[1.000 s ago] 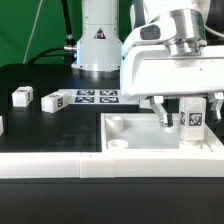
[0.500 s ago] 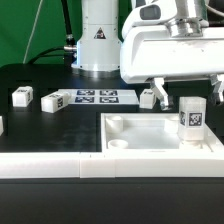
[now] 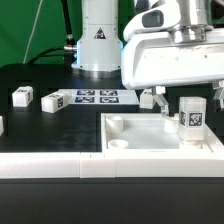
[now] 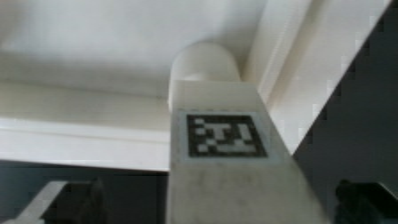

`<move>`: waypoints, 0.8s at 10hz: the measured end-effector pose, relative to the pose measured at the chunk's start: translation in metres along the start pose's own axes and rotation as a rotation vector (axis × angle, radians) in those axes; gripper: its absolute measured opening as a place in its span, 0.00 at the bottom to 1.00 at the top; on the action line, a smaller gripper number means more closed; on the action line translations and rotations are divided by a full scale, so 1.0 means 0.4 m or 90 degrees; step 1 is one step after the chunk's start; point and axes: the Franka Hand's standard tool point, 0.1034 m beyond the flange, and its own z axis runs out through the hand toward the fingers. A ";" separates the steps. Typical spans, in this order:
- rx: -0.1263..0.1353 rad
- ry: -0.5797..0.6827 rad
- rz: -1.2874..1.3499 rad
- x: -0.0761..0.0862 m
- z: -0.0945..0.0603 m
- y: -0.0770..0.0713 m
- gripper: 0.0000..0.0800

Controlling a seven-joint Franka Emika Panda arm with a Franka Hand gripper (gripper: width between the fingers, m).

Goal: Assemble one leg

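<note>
A leg (image 3: pixel 191 116), a small white post with a square tag on its side, stands upright in the near corner of the white tray part (image 3: pixel 140 137), at the exterior view's right. My gripper (image 3: pixel 189 95) hangs just above it. The jaws are open, one on each side of the leg's top, and hold nothing. In the wrist view the leg (image 4: pixel 222 125) fills the middle, with its tag facing the camera and the tray's rim (image 4: pixel 107 90) behind it. The dark fingertips (image 4: pixel 54 203) stand apart from the leg's sides.
The marker board (image 3: pixel 96 97) lies behind the tray. Loose legs lie on the black table at the exterior view's left (image 3: pixel 22 96) (image 3: pixel 54 101), and another (image 3: pixel 147 97) lies by the marker board. The arm's white base (image 3: pixel 98 40) stands at the back.
The gripper was low around the leg one second ago. It has since risen, leaving the leg standing in the tray's corner.
</note>
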 end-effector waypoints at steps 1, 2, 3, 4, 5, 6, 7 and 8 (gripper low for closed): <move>0.006 -0.041 0.005 -0.002 0.002 0.002 0.81; 0.016 -0.108 0.009 -0.016 0.006 -0.005 0.81; 0.021 -0.147 0.005 -0.009 0.006 -0.004 0.81; 0.020 -0.145 0.005 -0.006 0.009 -0.002 0.81; 0.020 -0.143 0.005 -0.006 0.009 -0.002 0.77; 0.020 -0.143 0.005 -0.006 0.009 -0.002 0.77; 0.020 -0.143 0.005 -0.007 0.009 -0.002 0.60; 0.020 -0.143 0.005 -0.006 0.009 -0.002 0.41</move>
